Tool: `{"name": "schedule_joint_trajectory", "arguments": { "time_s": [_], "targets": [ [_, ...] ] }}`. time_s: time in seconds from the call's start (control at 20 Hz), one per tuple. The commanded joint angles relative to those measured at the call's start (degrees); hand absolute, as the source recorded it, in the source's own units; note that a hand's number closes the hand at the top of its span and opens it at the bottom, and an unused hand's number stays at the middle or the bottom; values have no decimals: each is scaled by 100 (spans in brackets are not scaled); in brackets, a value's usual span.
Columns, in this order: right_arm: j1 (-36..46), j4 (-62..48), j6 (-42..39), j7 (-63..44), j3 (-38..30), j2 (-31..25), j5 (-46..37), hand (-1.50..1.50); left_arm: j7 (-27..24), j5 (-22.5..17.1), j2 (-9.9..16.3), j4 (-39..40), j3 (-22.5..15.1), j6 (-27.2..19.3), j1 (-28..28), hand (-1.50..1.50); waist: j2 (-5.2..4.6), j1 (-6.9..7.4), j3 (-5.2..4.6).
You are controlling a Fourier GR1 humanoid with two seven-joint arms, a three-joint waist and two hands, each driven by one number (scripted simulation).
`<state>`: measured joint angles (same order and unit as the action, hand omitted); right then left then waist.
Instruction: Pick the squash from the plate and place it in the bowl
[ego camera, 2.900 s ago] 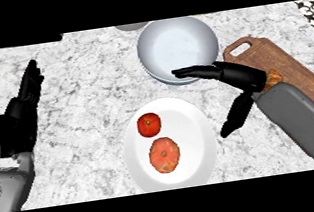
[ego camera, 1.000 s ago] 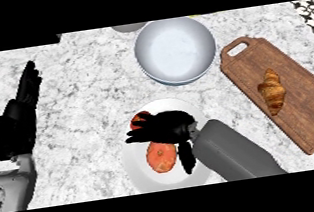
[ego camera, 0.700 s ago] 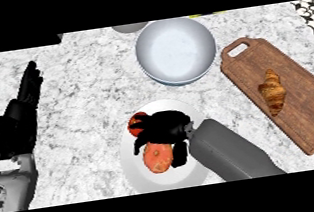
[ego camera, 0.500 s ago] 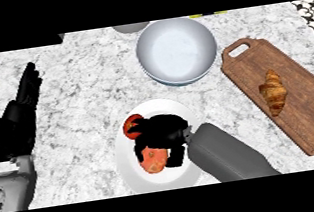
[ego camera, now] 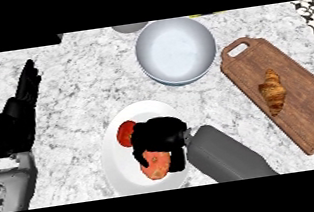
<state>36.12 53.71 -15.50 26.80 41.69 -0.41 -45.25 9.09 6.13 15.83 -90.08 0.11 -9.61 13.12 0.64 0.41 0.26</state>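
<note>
On the white plate point(ego camera: 118, 168) lies an orange squash point(ego camera: 156, 165), with a red tomato point(ego camera: 126, 133) just beyond it at the plate's upper left. My right hand point(ego camera: 158, 134) sits on top of the squash, its fingers curled down along both sides, hiding the squash's upper half. The pale blue bowl point(ego camera: 176, 50) stands beyond the plate, with nothing in it. At the left edge my left hand point(ego camera: 15, 122) rests open with its fingers up, well away from the plate.
A wooden cutting board point(ego camera: 305, 107) lies at the right with a croissant point(ego camera: 273, 90) on it. A grey round object point(ego camera: 130, 27) shows at the counter's far edge behind the bowl. Marble counter lies between the plate and the bowl.
My right hand came from beside the bowl down onto the plate and closed its fingers round the squash. The left hand stayed still.
</note>
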Motion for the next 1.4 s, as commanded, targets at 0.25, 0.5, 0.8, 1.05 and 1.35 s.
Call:
{"name": "schedule_joint_trajectory", "arguments": {
  "time_s": [0.25,0.5,0.8,1.05,1.35],
  "targets": [
    [-523,1309,607,-3363,641,39,816,150,-24,19,-81,95,-59,107,80,0,-7,205,-36],
    [-866,2352,1790,-4832,979,40,1399,150,122,34,-163,82,-120,77,194,0,7,247,-22],
    [-498,3672,3503,-6459,1519,41,1427,150,41,96,-144,136,-124,73,139,0,34,213,-33],
    [395,3691,4238,-8347,1719,41,575,150,82,66,-19,31,-10,127,45,0,21,164,-41],
    [1369,3305,4827,-9186,1371,40,591,150,8,97,-170,283,21,53,252,0,-63,80,-34]
  ]
}}
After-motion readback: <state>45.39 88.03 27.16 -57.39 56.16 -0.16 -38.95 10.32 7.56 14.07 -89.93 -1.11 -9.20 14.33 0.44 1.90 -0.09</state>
